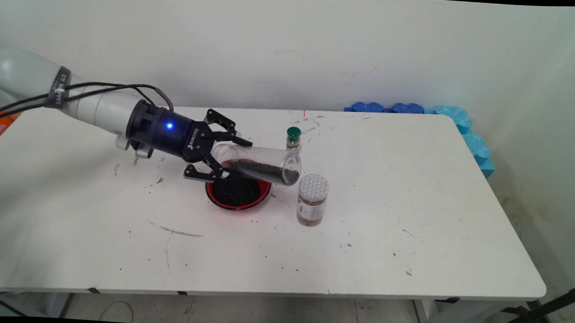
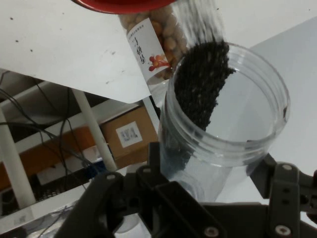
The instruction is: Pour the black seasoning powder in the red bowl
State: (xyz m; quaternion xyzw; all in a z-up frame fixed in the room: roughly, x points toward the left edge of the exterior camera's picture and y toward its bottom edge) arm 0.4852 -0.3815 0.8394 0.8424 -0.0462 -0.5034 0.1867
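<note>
Clear plastic jar point(image 1: 260, 164) of dark granules lies nearly sideways, clamped in the black tool point(image 1: 222, 152) above a red bowl point(image 1: 238, 191) of the same granules; beside stand a foil-capped jar point(image 1: 312, 200) and a green-capped bottle point(image 1: 293, 138) on the white tabletop point(image 1: 386, 243).

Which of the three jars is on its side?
The clear jar in the gripper, held roughly horizontal above the red bowl with dark grains inside. The silver-lid jar and green-cap jar stand upright on the table.
</note>
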